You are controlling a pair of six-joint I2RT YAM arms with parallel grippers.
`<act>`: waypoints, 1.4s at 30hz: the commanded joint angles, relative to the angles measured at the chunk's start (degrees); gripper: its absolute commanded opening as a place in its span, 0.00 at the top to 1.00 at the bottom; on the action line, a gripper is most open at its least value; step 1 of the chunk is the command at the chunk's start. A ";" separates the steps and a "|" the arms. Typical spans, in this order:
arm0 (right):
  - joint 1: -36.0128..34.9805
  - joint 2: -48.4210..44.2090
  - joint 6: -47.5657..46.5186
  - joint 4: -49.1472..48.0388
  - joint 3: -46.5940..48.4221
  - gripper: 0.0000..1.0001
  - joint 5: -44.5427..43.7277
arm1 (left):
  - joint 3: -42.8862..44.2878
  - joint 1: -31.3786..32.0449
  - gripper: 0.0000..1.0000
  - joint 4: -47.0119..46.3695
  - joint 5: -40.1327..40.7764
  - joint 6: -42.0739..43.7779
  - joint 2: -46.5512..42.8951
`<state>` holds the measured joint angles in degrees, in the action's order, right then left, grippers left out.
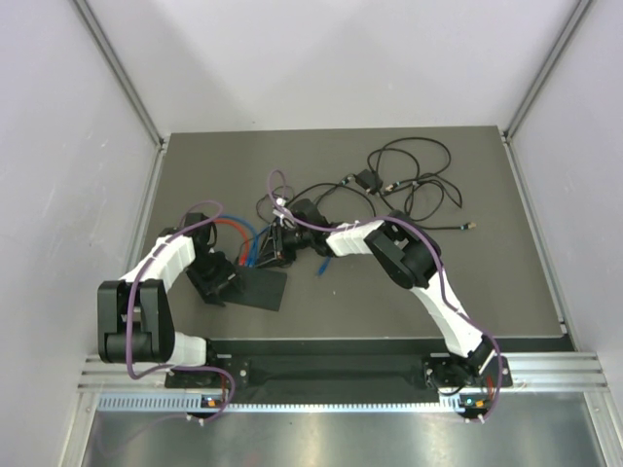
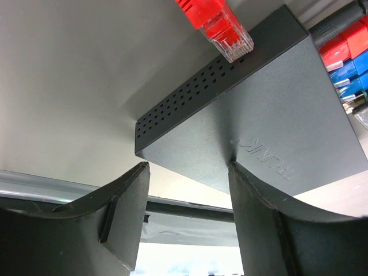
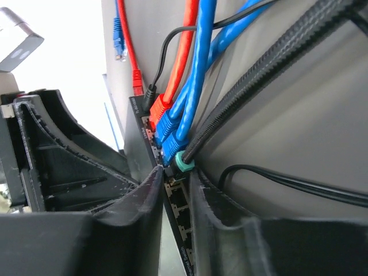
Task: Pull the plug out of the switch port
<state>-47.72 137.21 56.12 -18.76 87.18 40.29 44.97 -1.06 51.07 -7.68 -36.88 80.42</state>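
Note:
The flat black switch [image 1: 261, 289] lies near the table's front, left of centre. My left gripper [image 1: 219, 277] is open at its left corner. In the left wrist view its right fingertip [image 2: 233, 167] rests on the switch's top face [image 2: 276, 115], and the left fingertip sits just off the corner. My right gripper [image 1: 280, 243] is at the port row. In the right wrist view [image 3: 175, 175] its fingers close narrowly on the black plug with a teal collar [image 3: 183, 163] and braided cable, seated in a port. Blue plugs [image 3: 169, 129] and a red plug [image 3: 161, 106] sit beside it.
A loose red plug [image 2: 221, 26] lies against the switch's vented side. A small black adapter block [image 1: 366, 180] with tangled thin black cables [image 1: 419, 185] lies at the back right. A loose blue plug [image 1: 319, 270] lies right of the switch. Grey walls enclose the table.

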 commanded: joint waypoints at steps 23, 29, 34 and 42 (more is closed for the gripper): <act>-0.62 -1.24 6.72 -18.41 -6.49 1.00 -8.65 | 0.99 0.53 0.34 3.77 8.90 -1.70 6.23; 1.05 -1.33 9.72 -19.38 -4.65 1.00 -8.64 | 1.26 0.80 0.34 4.30 9.97 -1.96 7.38; 1.05 -5.10 -7.56 -3.94 -0.08 1.00 -15.93 | 1.26 0.80 0.34 4.30 10.41 -2.05 7.82; 1.93 -8.36 -18.58 1.88 1.59 1.00 -23.15 | 1.17 2.64 0.33 4.48 10.85 -2.40 8.17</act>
<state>-48.73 133.10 47.55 -17.82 84.58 30.13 49.10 0.93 54.52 -5.15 -39.09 85.30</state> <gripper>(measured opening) 0.179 0.668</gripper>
